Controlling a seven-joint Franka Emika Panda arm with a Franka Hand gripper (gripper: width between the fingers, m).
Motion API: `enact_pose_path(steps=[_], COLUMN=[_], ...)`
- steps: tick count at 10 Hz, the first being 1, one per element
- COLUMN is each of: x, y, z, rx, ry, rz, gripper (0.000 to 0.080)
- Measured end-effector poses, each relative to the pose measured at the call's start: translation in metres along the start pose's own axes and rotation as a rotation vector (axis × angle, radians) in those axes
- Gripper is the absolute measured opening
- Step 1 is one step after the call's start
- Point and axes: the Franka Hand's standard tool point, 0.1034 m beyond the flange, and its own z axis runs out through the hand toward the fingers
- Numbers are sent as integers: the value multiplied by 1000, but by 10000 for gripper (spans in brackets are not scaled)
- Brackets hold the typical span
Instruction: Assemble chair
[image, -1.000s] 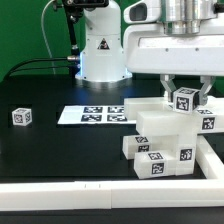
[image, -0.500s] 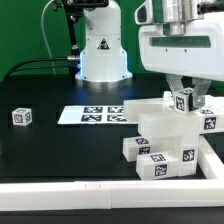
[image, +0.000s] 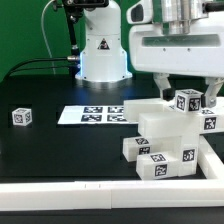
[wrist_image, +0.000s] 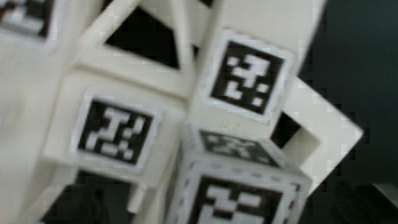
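At exterior view's right, against raised white table rim, chunky white plastic chair is seen, blocky pieces stacked, black-and-white square tags on faces; tags fill wrist view. Topmost tagged block sits between fingers of gripper, jaws spread wide, nothing held. Risk judged: block snagged on retreat, stack toppled. Marker board and small lone tagged cube lie well apart.

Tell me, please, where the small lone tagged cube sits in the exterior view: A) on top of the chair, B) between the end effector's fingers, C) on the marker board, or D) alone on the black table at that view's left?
D: the small cube stands by itself on the black table, left of the marker board and far from the chair.
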Motion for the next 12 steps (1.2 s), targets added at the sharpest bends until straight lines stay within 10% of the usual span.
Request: enact_pose_path(steps=[6,7,10,11,12], x=[-5,-3,-1,-1,-2], y=[-2,0,1,1,0], z=[3,3,3,3,3], rx=[-25,-83,-90,-87,-83], ry=[-11,13,21,21,23], rz=[-550,-809,-853,-811,-738], gripper=[649,649,634,459,459])
